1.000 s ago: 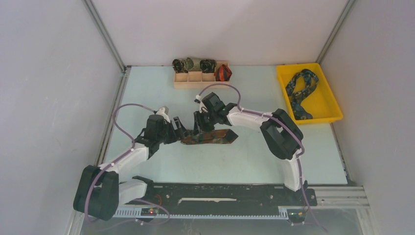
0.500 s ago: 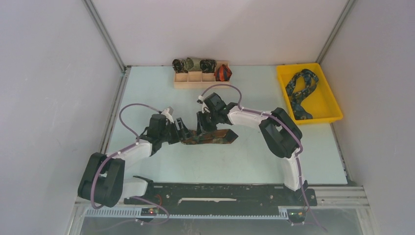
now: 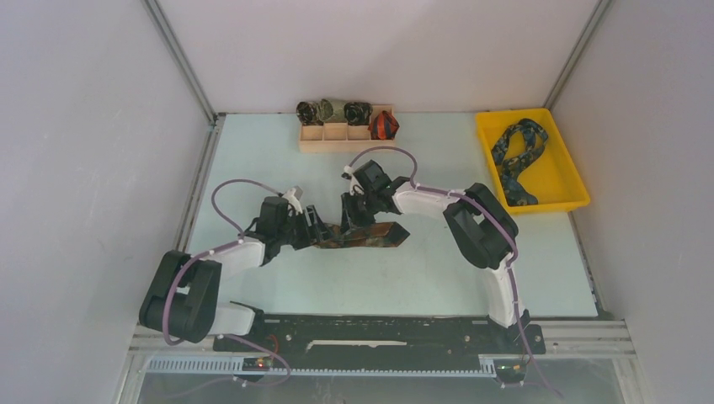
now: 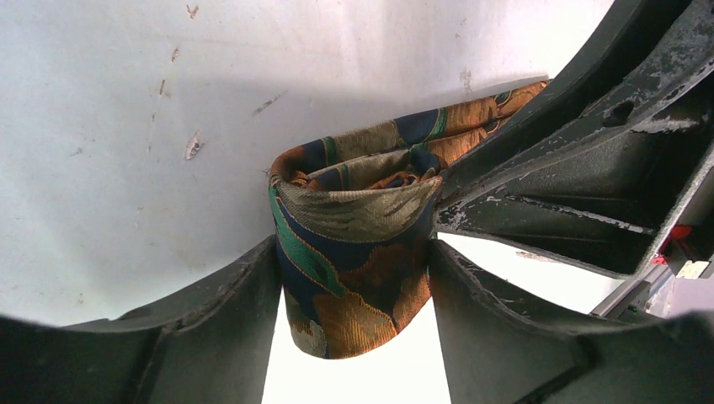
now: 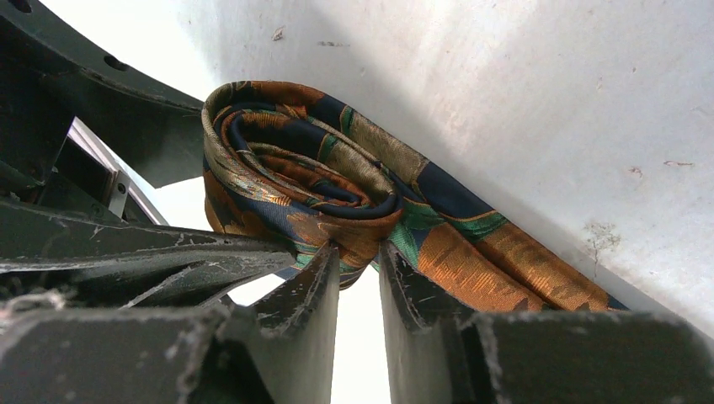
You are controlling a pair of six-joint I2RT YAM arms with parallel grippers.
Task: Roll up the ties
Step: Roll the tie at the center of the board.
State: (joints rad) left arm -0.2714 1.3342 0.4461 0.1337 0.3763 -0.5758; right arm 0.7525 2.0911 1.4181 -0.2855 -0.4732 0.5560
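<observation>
Brown-orange-green tie (image 3: 375,235), partly rolled, lying mid-way across the table (image 3: 421,278).
Top: left gripper (image 3: 317,229) and right gripper (image 3: 352,220) meet at its rolled end. Left wrist: fingers (image 4: 240,290) clamp the roll's two sides. Right wrist: fingers (image 5: 311,286) pinch the roll's lower edge.

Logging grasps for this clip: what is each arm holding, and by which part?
Both hold the brown tie. Left fingers clamp the rolled end across its sides; right fingers pinch the roll's edge.

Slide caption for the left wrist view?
Left tool clasps the partly rolled brown-orange-green tie on the table.
</observation>
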